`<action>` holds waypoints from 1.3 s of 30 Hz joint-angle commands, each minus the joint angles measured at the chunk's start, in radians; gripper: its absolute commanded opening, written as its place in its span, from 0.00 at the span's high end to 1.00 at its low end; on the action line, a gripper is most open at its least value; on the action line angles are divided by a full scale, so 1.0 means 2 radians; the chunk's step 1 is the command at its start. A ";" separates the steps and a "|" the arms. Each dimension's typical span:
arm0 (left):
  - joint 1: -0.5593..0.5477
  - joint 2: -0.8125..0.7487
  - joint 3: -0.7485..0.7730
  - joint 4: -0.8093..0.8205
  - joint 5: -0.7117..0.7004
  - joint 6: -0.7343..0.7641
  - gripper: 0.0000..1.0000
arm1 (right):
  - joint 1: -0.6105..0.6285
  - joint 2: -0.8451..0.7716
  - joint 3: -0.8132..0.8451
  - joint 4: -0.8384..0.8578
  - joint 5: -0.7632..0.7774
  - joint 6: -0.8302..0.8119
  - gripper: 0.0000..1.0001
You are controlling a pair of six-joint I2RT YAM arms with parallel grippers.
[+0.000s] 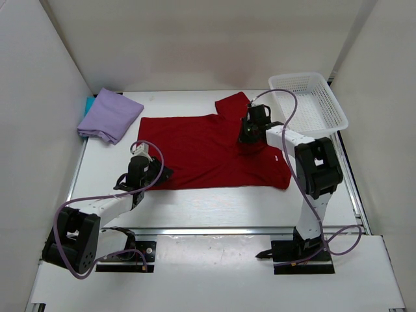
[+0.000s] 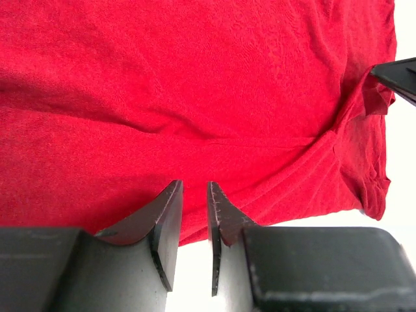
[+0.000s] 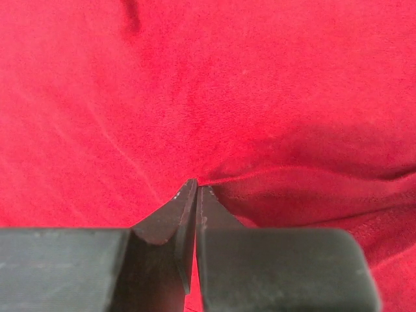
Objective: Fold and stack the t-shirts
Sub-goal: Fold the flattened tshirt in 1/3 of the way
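Note:
The deep red t-shirt [image 1: 201, 146] lies spread flat across the middle of the table; it fills the left wrist view [image 2: 195, 84] and the right wrist view [image 3: 195, 84]. The lavender t-shirt [image 1: 110, 116] lies folded at the back left on top of the teal t-shirt [image 1: 88, 104], of which only an edge shows. My left gripper [image 1: 160, 173] [image 2: 195, 188] is at the red shirt's near left hem, jaws a narrow gap apart with nothing between them. My right gripper [image 1: 246, 138] [image 3: 196, 185] is shut, pinching a fold of the red shirt near its right sleeve.
A white plastic mesh basket [image 1: 338, 120] stands at the back right, just beyond the right arm. White walls close in the table on the left, back and right. A metal rail runs along the near edge by the arm bases.

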 commanded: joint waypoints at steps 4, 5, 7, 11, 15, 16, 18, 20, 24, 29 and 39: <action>0.007 -0.008 0.003 0.007 0.004 -0.002 0.68 | 0.007 0.013 0.061 -0.022 0.009 -0.034 0.90; 0.005 -0.010 0.005 0.006 0.000 -0.003 0.68 | 0.010 0.007 0.059 -0.017 0.012 -0.037 0.89; 0.009 -0.016 0.005 0.007 -0.001 -0.005 0.69 | 0.014 -0.003 0.049 -0.006 0.010 -0.045 0.89; 0.006 -0.022 0.009 0.007 -0.003 -0.005 0.68 | 0.013 -0.037 0.036 -0.003 0.030 -0.050 0.68; -0.030 -0.017 0.022 -0.001 -0.016 -0.002 0.67 | -0.022 -0.097 -0.062 0.047 0.049 -0.029 0.64; -0.037 -0.010 0.024 0.004 -0.014 -0.001 0.67 | -0.044 -0.106 -0.086 0.055 0.039 -0.019 0.70; -0.062 0.002 0.029 0.012 -0.016 -0.001 0.67 | -0.072 -0.104 -0.097 0.051 0.028 -0.014 0.79; -0.078 0.021 0.034 0.017 -0.007 -0.002 0.67 | -0.091 -0.098 -0.097 0.043 0.049 -0.021 0.77; -0.110 0.033 0.034 0.034 -0.007 -0.010 0.67 | -0.112 -0.084 -0.085 0.043 0.054 -0.030 0.59; -0.130 0.052 0.039 0.042 -0.003 -0.013 0.67 | -0.126 -0.029 -0.032 0.016 0.053 -0.024 0.55; -0.118 0.060 0.036 0.050 0.004 -0.013 0.67 | -0.118 0.031 0.030 -0.038 0.087 -0.028 0.66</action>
